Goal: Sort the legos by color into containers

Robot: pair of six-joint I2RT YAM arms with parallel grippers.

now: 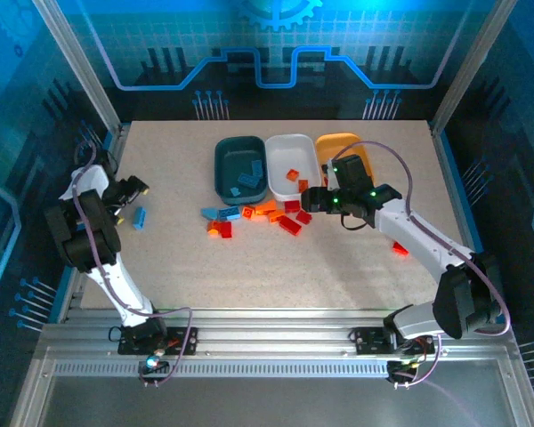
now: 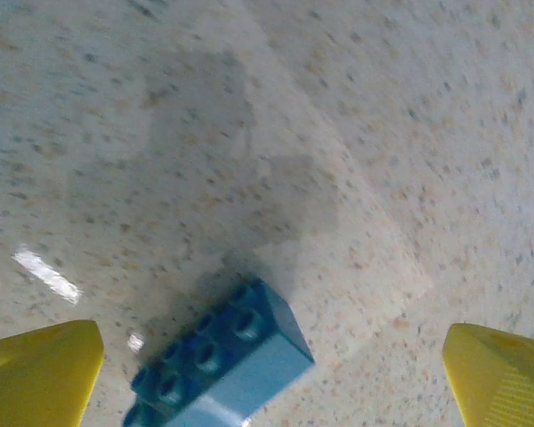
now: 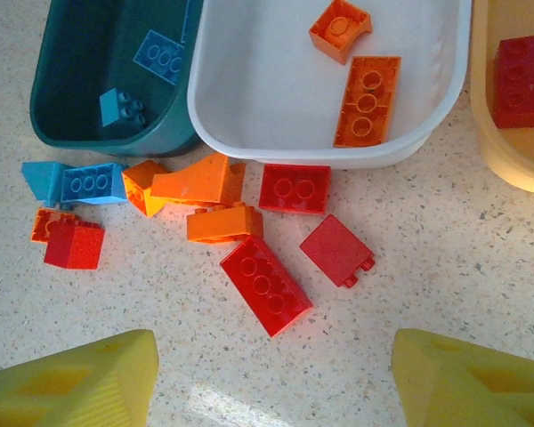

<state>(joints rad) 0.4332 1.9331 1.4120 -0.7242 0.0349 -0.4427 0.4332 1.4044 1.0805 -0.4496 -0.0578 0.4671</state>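
A light blue lego (image 2: 218,360) lies alone on the table at the far left (image 1: 140,218). My left gripper (image 2: 271,382) hovers over it, open, with the brick low between the yellow fingertips (image 2: 40,374). My right gripper (image 3: 271,382) is open above a red lego (image 3: 265,285) at the edge of a mixed pile (image 1: 249,213) of red, orange and blue legos, holding nothing. Behind the pile stand the containers. The teal tub (image 3: 89,71) holds blue legos, the white tub (image 3: 276,147) holds orange ones, and the yellow-orange tub (image 3: 516,169) holds a red one.
One red lego (image 1: 399,248) lies apart at the right, beside my right forearm. My right arm (image 1: 374,200) covers part of the yellow-orange tub (image 1: 338,142). Frame posts stand at the table's back corners.
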